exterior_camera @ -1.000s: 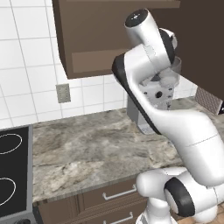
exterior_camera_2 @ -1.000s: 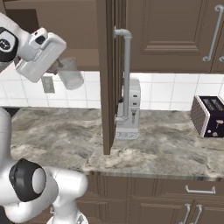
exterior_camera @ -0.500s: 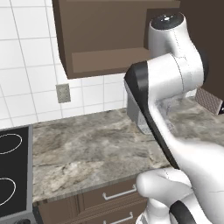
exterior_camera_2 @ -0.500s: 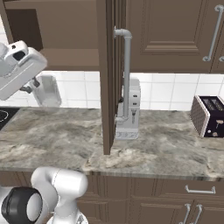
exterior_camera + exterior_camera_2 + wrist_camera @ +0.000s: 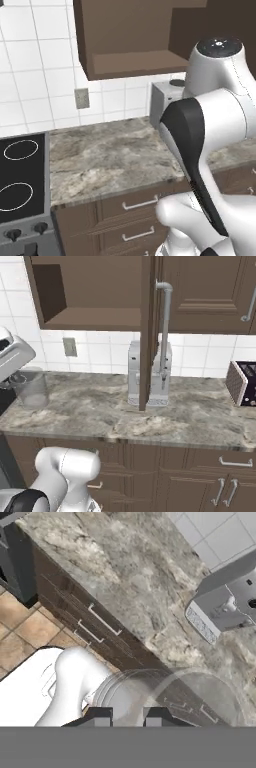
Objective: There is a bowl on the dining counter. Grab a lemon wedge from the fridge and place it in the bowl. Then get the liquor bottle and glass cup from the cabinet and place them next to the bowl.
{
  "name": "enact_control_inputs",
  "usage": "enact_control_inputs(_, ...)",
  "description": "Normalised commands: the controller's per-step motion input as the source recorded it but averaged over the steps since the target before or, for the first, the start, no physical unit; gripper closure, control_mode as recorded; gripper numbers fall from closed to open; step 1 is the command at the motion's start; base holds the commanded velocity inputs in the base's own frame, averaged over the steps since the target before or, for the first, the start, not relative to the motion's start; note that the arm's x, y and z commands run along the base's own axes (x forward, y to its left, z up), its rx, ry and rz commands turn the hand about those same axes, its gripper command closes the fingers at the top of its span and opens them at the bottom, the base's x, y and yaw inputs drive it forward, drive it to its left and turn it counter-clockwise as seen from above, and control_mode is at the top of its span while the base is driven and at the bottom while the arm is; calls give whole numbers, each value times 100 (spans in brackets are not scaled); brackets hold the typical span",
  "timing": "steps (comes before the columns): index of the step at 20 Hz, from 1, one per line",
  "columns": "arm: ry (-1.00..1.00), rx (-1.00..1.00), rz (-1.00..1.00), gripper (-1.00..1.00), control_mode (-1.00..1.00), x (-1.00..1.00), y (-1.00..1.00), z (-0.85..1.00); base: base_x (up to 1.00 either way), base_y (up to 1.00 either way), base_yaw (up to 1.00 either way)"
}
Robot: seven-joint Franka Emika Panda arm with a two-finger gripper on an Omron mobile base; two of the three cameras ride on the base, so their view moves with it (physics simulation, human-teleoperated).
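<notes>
Marbled worktop (image 5: 150, 416) lies below the glass cup (image 5: 165, 697), whose rim the fingers (image 5: 100, 717) pinch in the hand view.

Glass cup (image 5: 31, 388): translucent tumbler, upright, held above worktop edge. Cabinet (image 5: 90, 291) open, shelf bare.

A dark brown wooden cabinet (image 5: 90, 291) across the top of the right base view, its door handle (image 5: 165, 326) silver-grey. Below it, a white tiled wall (image 5: 100, 351) with a grey outlet plate (image 5: 70, 347). A grey-beige marbled worktop (image 5: 150, 416) spans the middle, over brown drawers (image 5: 200, 486) with silver handles. A translucent grey-white glass cup (image 5: 31, 388) at the left edge. A light grey appliance (image 5: 134, 373) at centre. In the left base view, a black stovetop (image 5: 20, 175) with white rings, lower left.
</notes>
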Motion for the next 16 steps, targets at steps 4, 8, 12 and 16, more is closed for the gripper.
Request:
enact_control_inputs(4, 0, 0, 0, 100, 100, 0, 0, 0, -82, 86, 40)
enact_control_inputs(8, 0, 0, 0, 100, 100, 0, 0, 0, -45, 100, 60)
enact_control_inputs(12, 0, 0, 0, 100, 100, 0, 0, 0, -29, 93, 71)
enact_control_inputs(16, 0, 0, 0, 100, 100, 0, 0, 0, -28, 84, 74)
